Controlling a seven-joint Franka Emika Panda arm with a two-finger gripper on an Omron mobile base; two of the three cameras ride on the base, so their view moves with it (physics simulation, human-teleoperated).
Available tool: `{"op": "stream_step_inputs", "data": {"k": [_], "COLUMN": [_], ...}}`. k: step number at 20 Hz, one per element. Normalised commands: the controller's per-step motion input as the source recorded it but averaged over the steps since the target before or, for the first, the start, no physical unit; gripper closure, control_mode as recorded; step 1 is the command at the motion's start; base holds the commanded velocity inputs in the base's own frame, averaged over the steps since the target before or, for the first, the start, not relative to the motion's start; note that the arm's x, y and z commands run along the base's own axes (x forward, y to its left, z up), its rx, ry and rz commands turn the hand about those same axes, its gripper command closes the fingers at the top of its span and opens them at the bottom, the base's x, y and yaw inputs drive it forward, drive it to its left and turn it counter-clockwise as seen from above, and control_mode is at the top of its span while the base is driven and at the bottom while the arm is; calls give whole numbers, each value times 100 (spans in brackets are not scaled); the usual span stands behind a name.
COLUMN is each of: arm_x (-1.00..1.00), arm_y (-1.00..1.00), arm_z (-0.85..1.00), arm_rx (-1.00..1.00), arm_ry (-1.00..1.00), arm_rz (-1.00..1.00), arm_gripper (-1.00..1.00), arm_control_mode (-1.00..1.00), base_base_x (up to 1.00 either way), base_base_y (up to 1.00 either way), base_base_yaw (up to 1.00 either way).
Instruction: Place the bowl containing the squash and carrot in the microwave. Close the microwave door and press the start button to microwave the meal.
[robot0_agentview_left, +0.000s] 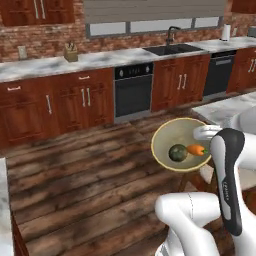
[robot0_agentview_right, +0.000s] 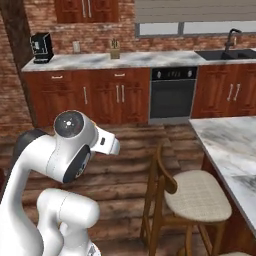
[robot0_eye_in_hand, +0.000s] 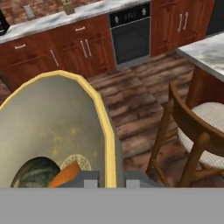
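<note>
**Bowl held up over the floor**

The gripper (robot0_eye_in_hand: 105, 178) pinches the bowl (robot0_eye_in_hand: 52, 127) by its yellow rim. The left base view shows the squash (robot0_agentview_left: 177, 152) whole, the carrot (robot0_agentview_left: 196, 149) at its 3 o'clock. The hand view shows a wooden chair (robot0_eye_in_hand: 192, 131) at 3 o'clock.

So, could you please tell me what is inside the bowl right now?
Inside the bowl lie the squash and, touching it, the carrot. The white arm covers the rim's right side, so anything there stays hidden.

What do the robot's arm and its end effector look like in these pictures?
The arm is glossy white with rounded links, a dark grey round joint cap and dark grey joint bands. One link carries a black strip with small pale lettering. The end effector has two small grey, blocky finger tips.
</note>
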Motion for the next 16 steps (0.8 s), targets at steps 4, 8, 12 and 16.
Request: {"op": "stream_step_inputs", "data": {"k": [4,8,12,16], "arm_x": [0,0,0,0], "arm_y": [0,0,0,0], "arm_z": [0,0,0,0], "arm_rx": [0,0,0,0], "arm_ry": [0,0,0,0], "arm_rz": [0,0,0,0], "arm_gripper": [100,100,100,100], "arm_control_mode": [100,100,100,100], "base_base_x": [39,52,77,88], "base_base_y": [0,19,62,78], "base_base_yaw": [-65,-55,-36,-23]}}
